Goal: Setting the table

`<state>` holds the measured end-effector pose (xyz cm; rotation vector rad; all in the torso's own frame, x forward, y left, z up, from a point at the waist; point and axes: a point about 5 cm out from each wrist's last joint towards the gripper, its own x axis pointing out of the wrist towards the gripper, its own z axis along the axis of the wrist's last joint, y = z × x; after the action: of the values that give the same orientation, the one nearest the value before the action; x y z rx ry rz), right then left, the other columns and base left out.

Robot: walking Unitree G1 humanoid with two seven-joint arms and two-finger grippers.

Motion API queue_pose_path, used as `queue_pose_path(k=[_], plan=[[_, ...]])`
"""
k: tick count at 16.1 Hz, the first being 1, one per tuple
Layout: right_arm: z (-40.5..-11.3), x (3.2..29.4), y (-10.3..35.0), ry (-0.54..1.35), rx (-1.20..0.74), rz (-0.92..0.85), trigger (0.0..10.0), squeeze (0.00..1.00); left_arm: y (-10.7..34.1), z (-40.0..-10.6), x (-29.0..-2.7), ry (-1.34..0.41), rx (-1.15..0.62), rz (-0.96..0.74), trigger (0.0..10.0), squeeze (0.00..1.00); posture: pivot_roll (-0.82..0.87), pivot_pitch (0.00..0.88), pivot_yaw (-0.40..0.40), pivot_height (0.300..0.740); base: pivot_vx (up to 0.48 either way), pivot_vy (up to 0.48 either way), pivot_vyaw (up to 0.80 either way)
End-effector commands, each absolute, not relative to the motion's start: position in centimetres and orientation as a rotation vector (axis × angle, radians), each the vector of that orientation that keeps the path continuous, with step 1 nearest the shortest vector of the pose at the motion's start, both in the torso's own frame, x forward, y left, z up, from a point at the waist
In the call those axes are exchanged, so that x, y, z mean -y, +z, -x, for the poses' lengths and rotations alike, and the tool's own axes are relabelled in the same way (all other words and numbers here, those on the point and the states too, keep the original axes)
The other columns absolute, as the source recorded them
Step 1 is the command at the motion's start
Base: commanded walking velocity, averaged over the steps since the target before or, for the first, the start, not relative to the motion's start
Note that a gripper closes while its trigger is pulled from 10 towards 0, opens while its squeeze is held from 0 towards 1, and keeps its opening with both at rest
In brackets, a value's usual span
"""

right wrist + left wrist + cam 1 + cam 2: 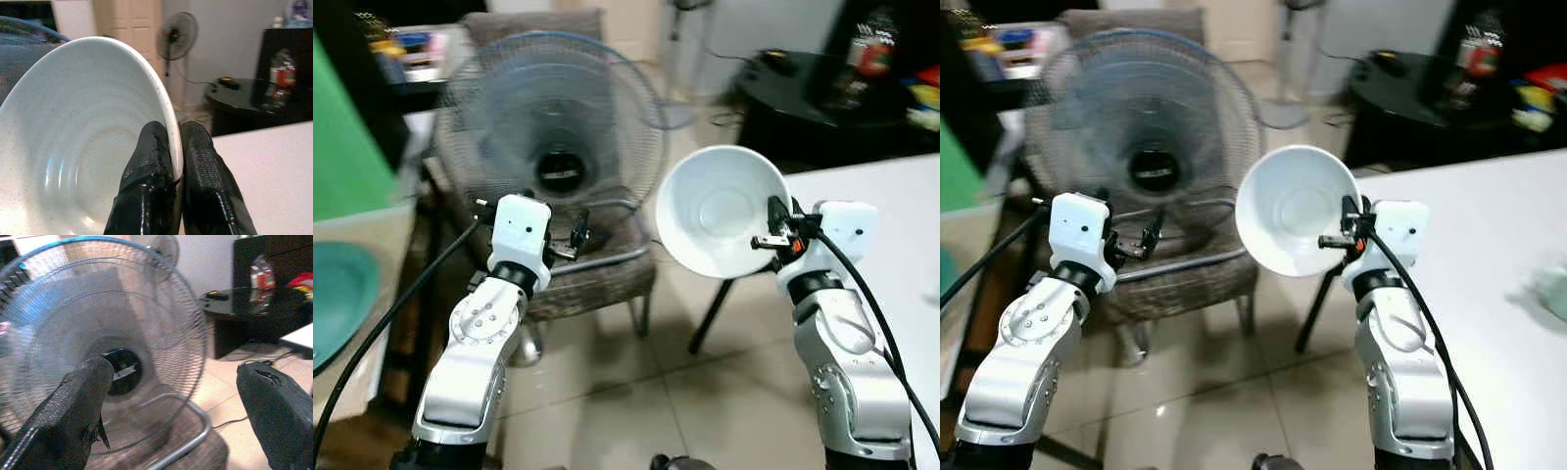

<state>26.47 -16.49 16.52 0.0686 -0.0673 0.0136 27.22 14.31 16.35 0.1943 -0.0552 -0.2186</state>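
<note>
- Nearest the camera, on the right: right gripper (773, 238) pinching the rim of a white bowl (720, 211), one finger inside, one outside, bowl tipped on edge in mid-air with its hollow facing back toward the head.
- Just to the right of that bowl: white table (881, 206), closest to the right arm, probably the landing spot.
- On the left: left gripper (576, 235) spread wide, carrying nothing.
- Farther back: standing fan (553, 127) on a chair (597, 279).

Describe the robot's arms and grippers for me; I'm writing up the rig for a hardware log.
Both arms are silver, built of rounded segments with dimpled joint covers. Each wrist carries a white boxy housing with small dark dots, and a black cable runs from it back along the arm. The left gripper and right gripper each have two long black fingers with textured, woven-looking pads, worn at the edges.
</note>
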Motion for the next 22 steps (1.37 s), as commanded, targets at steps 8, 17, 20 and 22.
queue_pose_path(k=[8,17,20,22], plan=[[-26.1,16.1,16.8,0.026,0.055,-0.083,10.0,0.0,16.4,-27.2,-14.4,-0.22,0.061,-0.205,10.0,0.0,0.06,0.0,-0.008,0.74,0.0,0.0,-0.8],[-25.9,16.4,16.3,-0.013,0.004,-0.135,10.0,0.0,16.3,-27.6,-14.2,-0.25,0.064,-0.23,10.0,0.0,0.04,0.0,0.012,0.74,0.0,0.0,-0.8],[-25.6,16.7,16.1,-0.034,-0.008,-0.153,10.0,0.0,16.2,-27.7,-14.0,-0.257,0.06,-0.232,10.0,0.0,0.03,0.0,0.021,0.74,0.0,0.374,-0.8],[-25.5,16.9,16.0,-0.051,-0.016,-0.165,10.0,0.0,16.2,-27.7,-14.0,-0.267,0.056,-0.239,10.0,0.0,0.03,0.0,0.024,0.74,0.0,0.399,-0.8]])
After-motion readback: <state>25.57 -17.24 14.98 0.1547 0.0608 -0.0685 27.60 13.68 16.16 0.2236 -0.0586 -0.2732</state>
